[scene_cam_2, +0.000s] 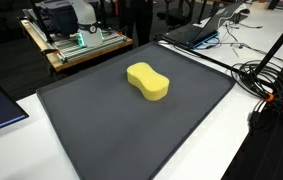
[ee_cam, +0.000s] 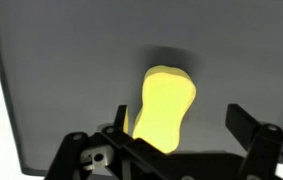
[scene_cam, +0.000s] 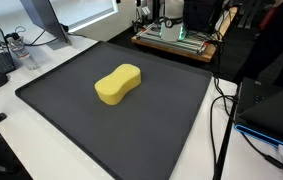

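Grey mat [scene_cam: 171, 115] covers the white worktop [scene_cam: 61, 55] and carries one yellow sponge [scene_cam: 118, 84] near its middle in both exterior views. In the wrist view, one hand [ee_cam: 178, 118] hangs over the sponge, its two fingers [ee_cam: 122, 118] spread wide and holding nothing.

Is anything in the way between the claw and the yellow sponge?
No, nothing visible. In the wrist view the open claw hangs above the yellow sponge, which lies alone on the dark mat.
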{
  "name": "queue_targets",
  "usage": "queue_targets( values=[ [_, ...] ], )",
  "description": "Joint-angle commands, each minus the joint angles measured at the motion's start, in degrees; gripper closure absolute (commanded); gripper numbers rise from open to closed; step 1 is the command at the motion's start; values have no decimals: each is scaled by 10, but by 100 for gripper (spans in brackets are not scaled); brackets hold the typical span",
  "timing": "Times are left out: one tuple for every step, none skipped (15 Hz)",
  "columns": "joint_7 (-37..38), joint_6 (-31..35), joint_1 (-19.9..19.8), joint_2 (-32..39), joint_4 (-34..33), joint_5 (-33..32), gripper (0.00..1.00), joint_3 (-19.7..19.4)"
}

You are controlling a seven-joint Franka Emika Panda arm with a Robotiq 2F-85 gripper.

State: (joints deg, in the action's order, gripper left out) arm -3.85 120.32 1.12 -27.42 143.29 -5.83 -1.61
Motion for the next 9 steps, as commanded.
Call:
queue_targets(
  values=[
    [-1, -8, 24, 71, -53, 0, 0, 36],
    [4, -11, 27, 88, -66, -8, 0, 47],
    [12, -14, 28, 107, -80, -17, 0, 57],
    [21, -23, 27, 126, -95, -27, 0, 68],
    [19, -32, 29, 142, -110, -28, 0, 72],
    [8, -34, 31, 154, -120, -36, 0, 76],
    [10, -10, 30, 117, -80, -20, 0, 69],
    [10, -14, 31, 132, -92, -25, 0, 72],
    [10, -15, 32, 144, -101, -27, 0, 74]
  ],
)
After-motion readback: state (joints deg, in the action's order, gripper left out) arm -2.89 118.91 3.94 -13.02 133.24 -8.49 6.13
